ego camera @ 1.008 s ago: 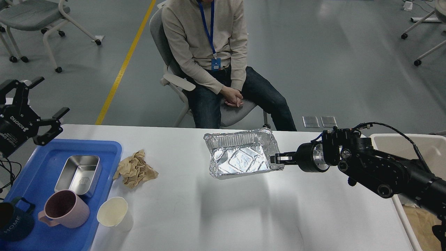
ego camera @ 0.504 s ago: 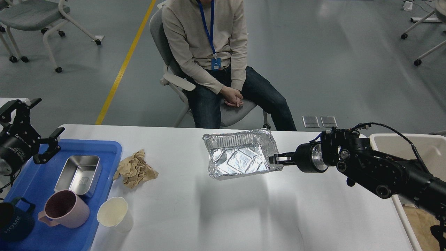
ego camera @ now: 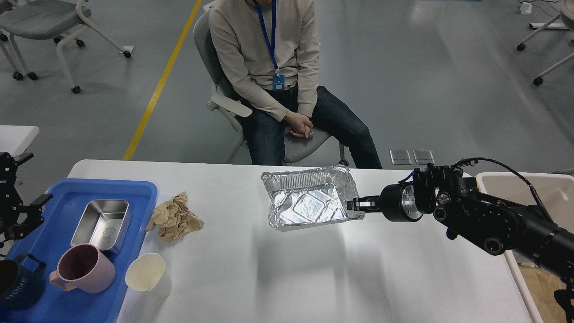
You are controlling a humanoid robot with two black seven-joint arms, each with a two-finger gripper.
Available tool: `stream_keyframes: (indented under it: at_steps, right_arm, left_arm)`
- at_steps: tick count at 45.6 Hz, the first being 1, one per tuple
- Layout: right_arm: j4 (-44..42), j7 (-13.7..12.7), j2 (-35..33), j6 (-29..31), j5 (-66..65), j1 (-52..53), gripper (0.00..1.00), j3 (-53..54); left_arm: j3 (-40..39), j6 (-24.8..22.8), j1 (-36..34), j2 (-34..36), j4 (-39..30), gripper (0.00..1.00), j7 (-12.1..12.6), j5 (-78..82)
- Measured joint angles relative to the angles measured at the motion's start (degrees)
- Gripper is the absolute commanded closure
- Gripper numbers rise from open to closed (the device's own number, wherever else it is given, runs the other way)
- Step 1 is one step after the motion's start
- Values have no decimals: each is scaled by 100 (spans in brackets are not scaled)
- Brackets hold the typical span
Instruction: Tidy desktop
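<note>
Bench (ego camera: 287, 269): white desktop; foil tray is held above its far middle.
Right end effector (ego camera: 354, 205): clenched on foil tray (ego camera: 309, 204) rim, tray's right side, likely for carrying to beige bin (ego camera: 529, 188).
Left end effector (ego camera: 18, 215): left of tray, fingers spread, grasping nothing.
Crumpled paper (ego camera: 174, 217): left of tray, uncollected.

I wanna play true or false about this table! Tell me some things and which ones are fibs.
1. The right tool pinches the crinkled silver foil tray. True.
2. The pink mug stands on the white desktop. False: it stands in the blue plastic tray.
3. The crumpled brown paper lies on the desktop. True.
4. The white paper cup lies on its side. False: it stands upright.
</note>
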Motion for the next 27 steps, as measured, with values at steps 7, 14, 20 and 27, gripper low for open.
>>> stream_keyframes:
  at_steps: [7, 14, 20, 27]
  right_arm:
    - [0, 0, -16, 0, 0, -23, 100, 0]
    - [0, 0, -22, 0, 0, -48, 100, 2]
    - [-6, 5, -2, 0, 0, -52, 100, 9]
    - [-9, 8, 3, 0, 0, -59, 100, 11]
  left_arm:
    - [-41, -17, -31, 47, -7, 4, 734, 29]
    - [-77, -46, -49, 82, -8, 4, 1276, 246]
    - [-303, -317, -21, 80, -8, 4, 1040, 666]
    - [-428, -463, -2, 146, -58, 4, 565, 1206]
